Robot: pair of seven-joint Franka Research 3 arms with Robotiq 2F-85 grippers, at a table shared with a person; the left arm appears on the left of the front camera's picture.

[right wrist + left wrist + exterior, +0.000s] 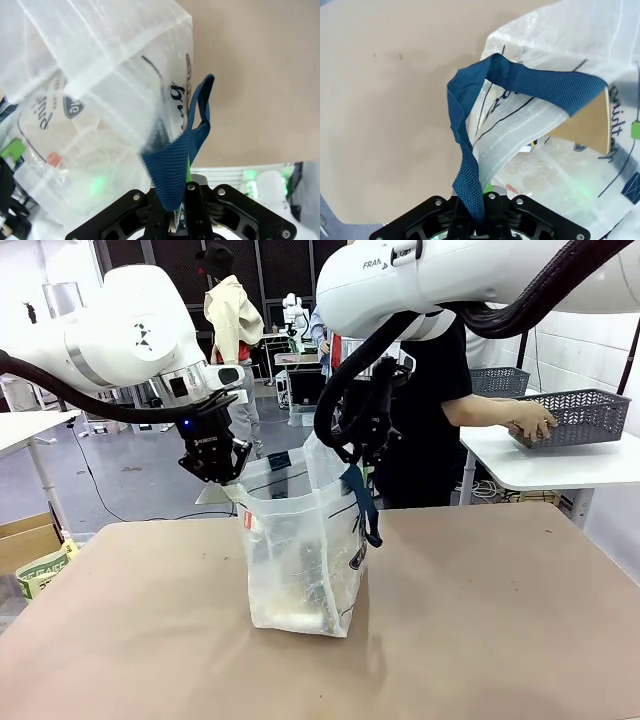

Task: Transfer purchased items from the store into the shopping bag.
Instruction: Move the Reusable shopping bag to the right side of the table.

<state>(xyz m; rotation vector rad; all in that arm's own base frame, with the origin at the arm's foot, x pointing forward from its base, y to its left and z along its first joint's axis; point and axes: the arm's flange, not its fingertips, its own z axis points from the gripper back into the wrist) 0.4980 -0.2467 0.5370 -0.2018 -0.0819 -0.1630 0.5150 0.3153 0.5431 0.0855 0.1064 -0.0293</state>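
Left hand (220, 476) and right hand (360, 458) each clench a navy strap handle (468, 170), the shopping bag (300, 560) standing on the counter (500, 620)

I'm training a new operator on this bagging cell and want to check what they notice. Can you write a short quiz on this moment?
1. True or false: the shopping bag lies flat on the table.
2. The left gripper and right gripper are each shut on: A) a pen, B) a navy strap handle, C) a bottle.
3. Fill in: the person's hand is at the dark grey ____.
Key: 1 false, it stands upright with its mouth open; 2 B; 3 basket.
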